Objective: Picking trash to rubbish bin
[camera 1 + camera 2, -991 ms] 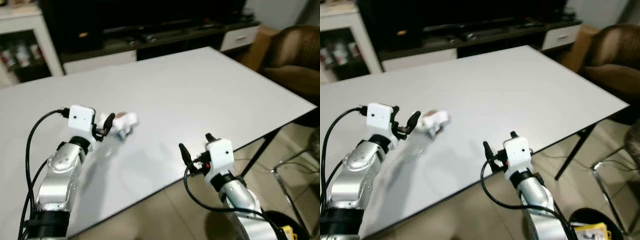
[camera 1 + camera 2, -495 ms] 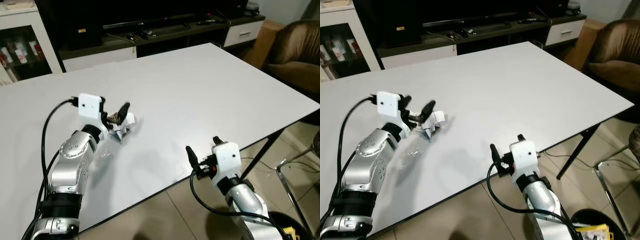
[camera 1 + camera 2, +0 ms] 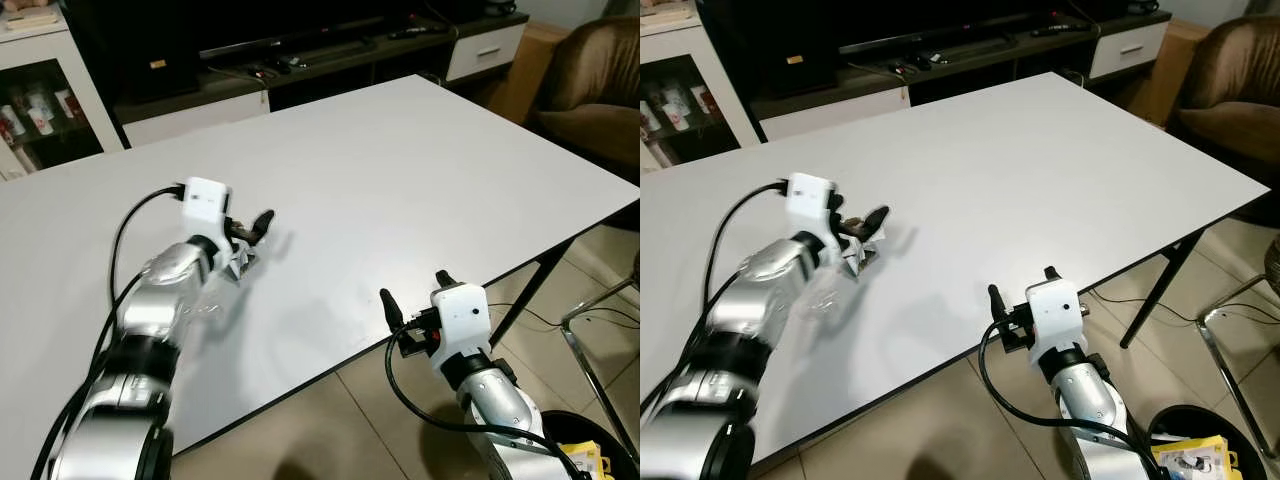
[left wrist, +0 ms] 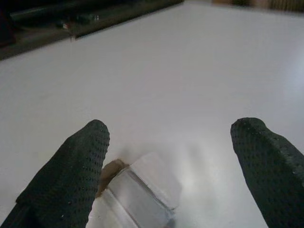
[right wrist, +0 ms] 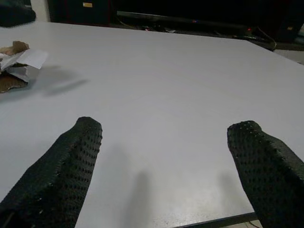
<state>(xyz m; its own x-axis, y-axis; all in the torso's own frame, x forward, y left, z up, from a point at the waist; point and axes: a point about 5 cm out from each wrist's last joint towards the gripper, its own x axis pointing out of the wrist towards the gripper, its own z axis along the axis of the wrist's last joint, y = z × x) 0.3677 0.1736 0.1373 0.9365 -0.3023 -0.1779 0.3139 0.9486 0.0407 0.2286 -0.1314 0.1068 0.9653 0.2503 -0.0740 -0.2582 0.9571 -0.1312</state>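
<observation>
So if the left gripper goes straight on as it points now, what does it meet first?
Probably the table top beyond the crumpled wrapper: the wrapper lies below the open fingers of the left gripper. Past it is bare white table.

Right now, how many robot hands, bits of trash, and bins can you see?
Robot hands: 2, the left hand and the right hand
Bits of trash on the table: 1, a crumpled wrapper
Bins: 1, a black bin
Total: 4

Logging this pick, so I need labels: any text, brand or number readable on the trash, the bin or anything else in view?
None can be read.
Crumpled wrapper under the open left tool: no print visible.
Yellow packet in the rubbish bin: dark marks, too small to read.
Items in the glass cabinet: too blurred.
</observation>
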